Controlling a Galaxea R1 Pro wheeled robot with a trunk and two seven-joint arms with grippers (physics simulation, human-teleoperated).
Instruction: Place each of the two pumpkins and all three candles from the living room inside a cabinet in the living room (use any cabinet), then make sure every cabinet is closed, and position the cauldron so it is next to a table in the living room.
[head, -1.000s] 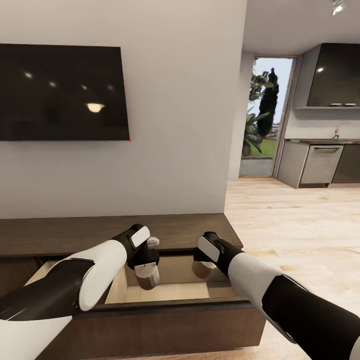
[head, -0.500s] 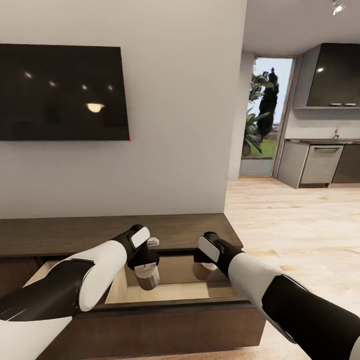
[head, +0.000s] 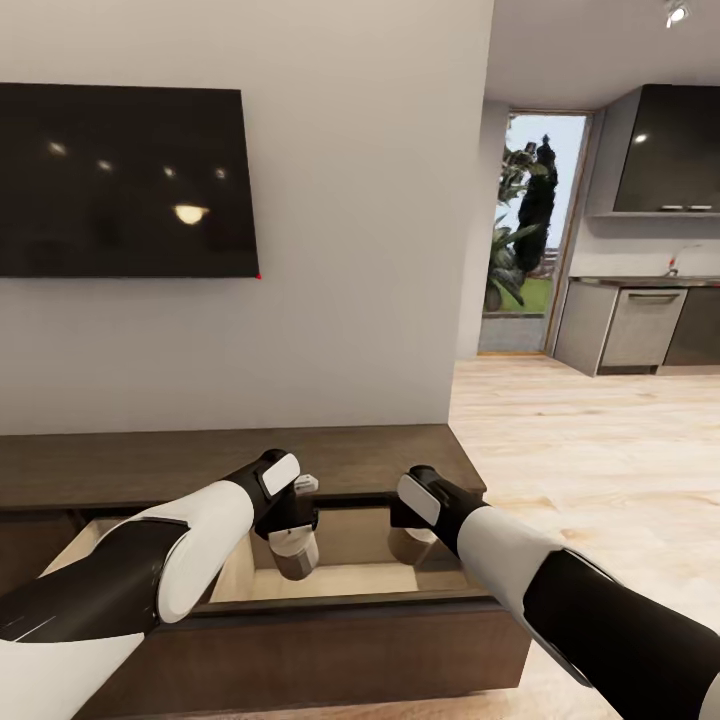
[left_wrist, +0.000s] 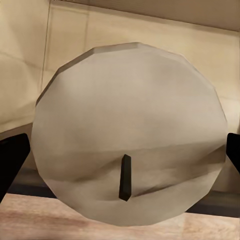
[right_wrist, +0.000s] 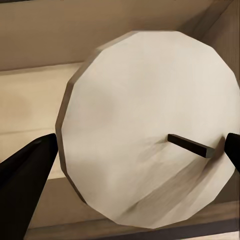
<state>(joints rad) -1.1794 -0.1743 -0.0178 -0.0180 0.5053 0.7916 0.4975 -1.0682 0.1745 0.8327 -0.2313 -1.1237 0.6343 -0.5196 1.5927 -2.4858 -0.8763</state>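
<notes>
The cabinet (head: 150, 465) is a long, low dark-brown unit against the grey wall, with one drawer (head: 350, 582) pulled out and its pale inside showing. My left gripper (head: 293, 553) hangs over the drawer's middle, shut on a tan candle (head: 296, 560). In the left wrist view that candle (left_wrist: 130, 100) shows its flat top and dark wick between two black fingers (left_wrist: 12, 160). My right gripper (head: 411, 545) is shut on a second candle (head: 408, 548) over the drawer's right part. The right wrist view has this candle (right_wrist: 145, 115) close up, above the drawer floor.
A black TV (head: 120, 180) hangs on the wall above the cabinet. Light wood plank floor (head: 600, 450) opens to the right, leading to grey kitchen units (head: 640, 325) and a glass door (head: 525, 230). The drawer front (head: 330, 640) stands out toward me below both arms.
The whole picture has shifted up a few pixels, so the camera moved. The right gripper and its candle have sunk slightly into the drawer. The left arm has barely moved.
</notes>
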